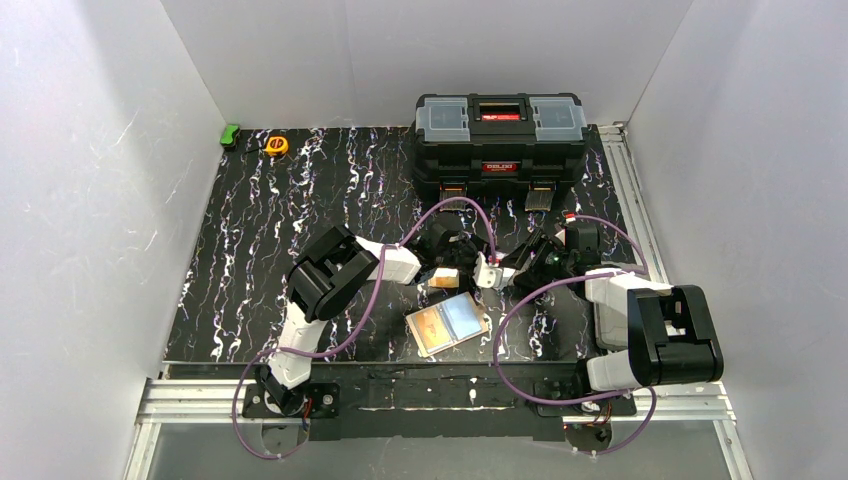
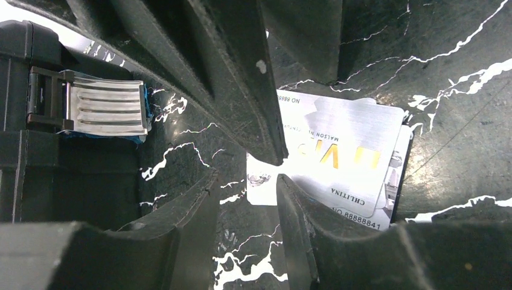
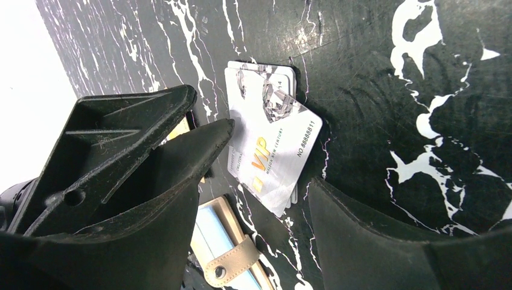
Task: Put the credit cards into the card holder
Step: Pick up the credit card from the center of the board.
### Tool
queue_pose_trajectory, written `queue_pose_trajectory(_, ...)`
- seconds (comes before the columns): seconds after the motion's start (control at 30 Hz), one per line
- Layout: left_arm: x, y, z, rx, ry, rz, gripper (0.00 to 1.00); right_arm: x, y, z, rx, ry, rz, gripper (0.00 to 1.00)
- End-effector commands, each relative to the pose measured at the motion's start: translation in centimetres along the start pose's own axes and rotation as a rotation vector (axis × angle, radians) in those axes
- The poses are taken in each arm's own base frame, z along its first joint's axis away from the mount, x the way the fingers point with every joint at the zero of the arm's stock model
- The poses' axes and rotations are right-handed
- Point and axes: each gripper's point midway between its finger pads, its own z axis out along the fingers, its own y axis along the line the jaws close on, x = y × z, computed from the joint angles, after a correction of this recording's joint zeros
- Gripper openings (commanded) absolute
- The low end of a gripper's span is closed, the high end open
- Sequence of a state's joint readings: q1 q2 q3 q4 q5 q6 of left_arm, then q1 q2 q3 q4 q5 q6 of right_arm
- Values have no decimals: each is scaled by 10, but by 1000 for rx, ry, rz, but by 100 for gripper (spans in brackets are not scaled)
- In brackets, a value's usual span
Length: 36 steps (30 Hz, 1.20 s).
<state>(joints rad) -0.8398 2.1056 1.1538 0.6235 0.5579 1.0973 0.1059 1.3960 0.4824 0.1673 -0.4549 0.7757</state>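
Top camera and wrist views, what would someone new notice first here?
Probably the silver VIP cards fanned on the black marbled table, at its middle, with the left fingers and the right fingers open over them. Next, the big black toolbox at the far edge and the opened cream card holder nearer the arms.

table mat (image 1: 270, 250): black, white veins
credit cards (image 3: 272, 145): silver, gold VIP lettering
card holder (image 1: 462, 316): cream, pale blue inside
toolbox (image 1: 500, 150): black, red label
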Motion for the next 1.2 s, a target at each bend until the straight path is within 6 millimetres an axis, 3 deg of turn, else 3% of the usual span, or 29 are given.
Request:
queue_pose_trajectory(0.0, -5, -6, -2, 34, -24, 12, 39, 1, -10, 2, 28, -14, 10, 75)
queue_pose_trajectory(0.37, 7, -38, -2, 164, 2, -7, 43, 1, -9, 4, 10, -24, 27, 75)
queue_pose_trajectory(0.67, -1, -43, -1, 230, -8, -42, 44, 6, -7, 10, -42, -15, 54, 75)
queue_pose_trajectory(1.17, 8, -71, -2, 290, 2, -79, 43, 13, 22, 4, -255, -6, 83, 75)
